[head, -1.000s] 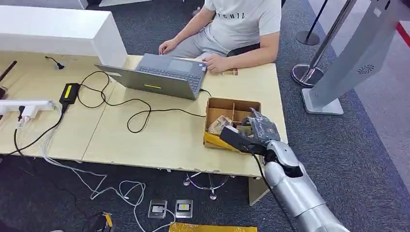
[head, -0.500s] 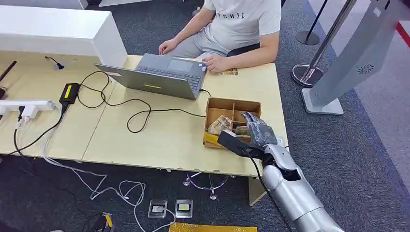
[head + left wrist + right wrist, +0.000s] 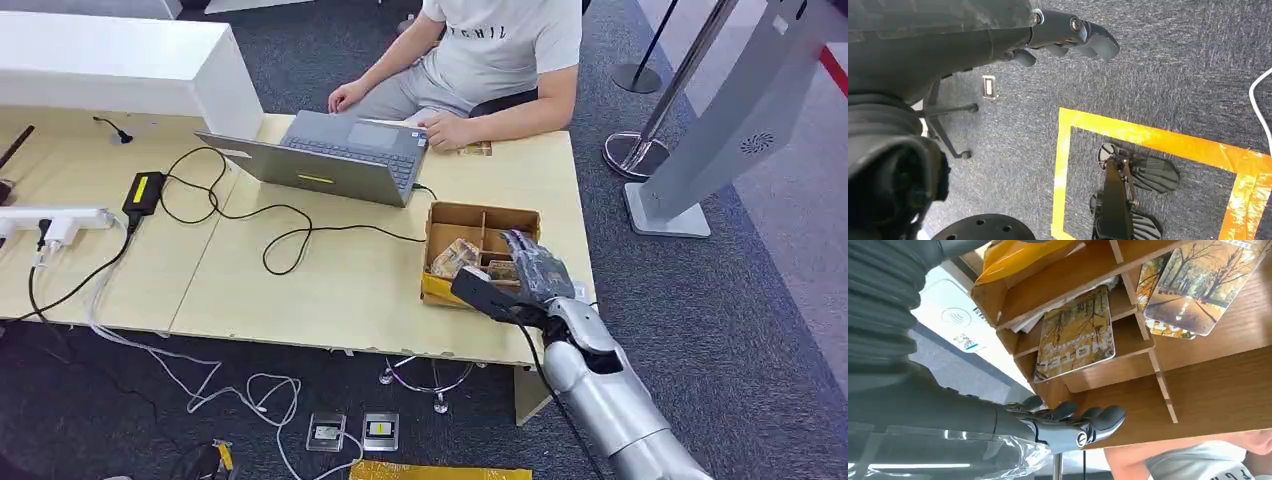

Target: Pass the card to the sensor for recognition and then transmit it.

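An open wooden box (image 3: 481, 216) with dividers stands near the table's right front corner. Several autumn-print cards lie in it: one marked HOTEL (image 3: 1076, 335) in a middle slot and another (image 3: 1202, 288) in the slot beyond. My right hand (image 3: 531, 270) hovers over the box's near right part, fingers (image 3: 1074, 426) stretched out above the wood and holding nothing. A white sensor pad (image 3: 955, 316) lies on the table beside the box, under my wrist. My left hand (image 3: 1068, 30) hangs over the carpet with nothing in it.
A person (image 3: 492, 55) sits behind the table at a grey laptop (image 3: 338, 156). Black cables (image 3: 285, 235), a charger (image 3: 143, 190) and a power strip (image 3: 55, 222) lie to the left. A grey kiosk (image 3: 735, 115) and stanchion base (image 3: 632, 152) stand right of the table.
My right hand has barely moved and is still open over the box. Nothing else moved.
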